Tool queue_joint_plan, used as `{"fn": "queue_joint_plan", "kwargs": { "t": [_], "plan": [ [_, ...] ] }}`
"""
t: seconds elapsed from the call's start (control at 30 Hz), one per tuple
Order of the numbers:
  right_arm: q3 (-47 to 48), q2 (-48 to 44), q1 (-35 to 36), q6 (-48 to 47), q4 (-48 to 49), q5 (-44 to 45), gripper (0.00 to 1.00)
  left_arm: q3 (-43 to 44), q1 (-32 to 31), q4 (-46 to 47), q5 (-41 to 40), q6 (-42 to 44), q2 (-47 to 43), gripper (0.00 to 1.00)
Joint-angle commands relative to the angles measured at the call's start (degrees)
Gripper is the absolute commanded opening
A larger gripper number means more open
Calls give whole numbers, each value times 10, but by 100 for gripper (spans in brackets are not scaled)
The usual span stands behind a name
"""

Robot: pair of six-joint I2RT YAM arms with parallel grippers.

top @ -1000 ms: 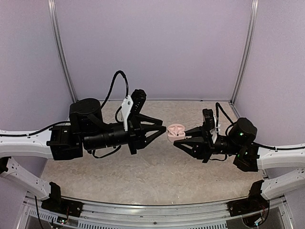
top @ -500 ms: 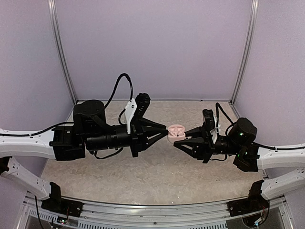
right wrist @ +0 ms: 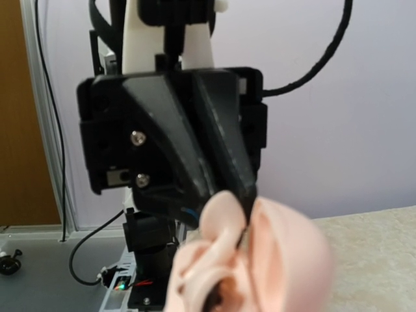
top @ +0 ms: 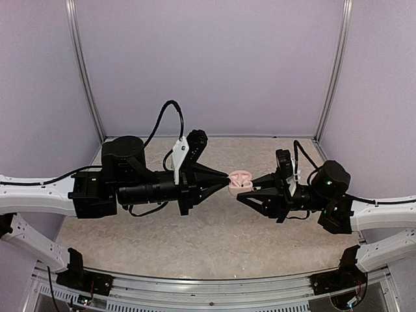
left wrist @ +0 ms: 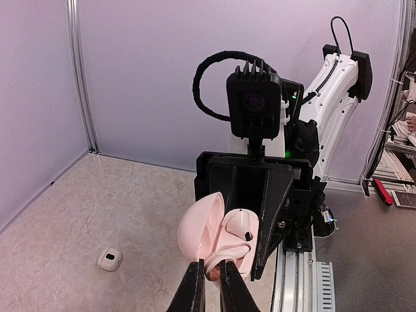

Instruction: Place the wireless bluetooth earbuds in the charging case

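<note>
The black left arm (top: 140, 188) and black right arm (top: 328, 185) bar the middle of the marbled bench (top: 214, 244), the left gripper (top: 229, 182) and right gripper (top: 244, 189) joined mid-air at an open pale pink plastic clamshell case (top: 239, 177). Bare bench runs along the near and far edges; a small white rounded object with a dark centre (left wrist: 110, 259) lies beyond the case.

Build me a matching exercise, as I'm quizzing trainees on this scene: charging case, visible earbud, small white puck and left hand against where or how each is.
Things:
1. charging case
2. earbud
3. small white puck
4. left hand

Places or states:
a. lying on the table
b. lid open, held up in the air
c. fingers nearly together at the case's near edge
d. seated in a well of the case

Pairs: 1-b; 2-d; 3-a; 4-c
</note>
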Motion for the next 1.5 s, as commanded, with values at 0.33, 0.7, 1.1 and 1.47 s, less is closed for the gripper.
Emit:
{"fn": "queue_joint_plan", "kwargs": {
  "t": [0.33, 0.7, 1.1, 1.47],
  "plan": [
    [2, 7, 7, 3, 4, -1, 0, 58, -19, -78, -8, 92, 8, 10],
    [6, 11, 12, -6, 2, -23, 0, 75, -20, -104, -11, 113, 19, 10],
    [10, 14, 18, -10, -5, -18, 0, 99, -30, -135, -46, 134, 24, 24],
    [6, 12, 17, -2, 5, -20, 0, 112, -56, -161, -170, 191, 23, 29]
  ]
}}
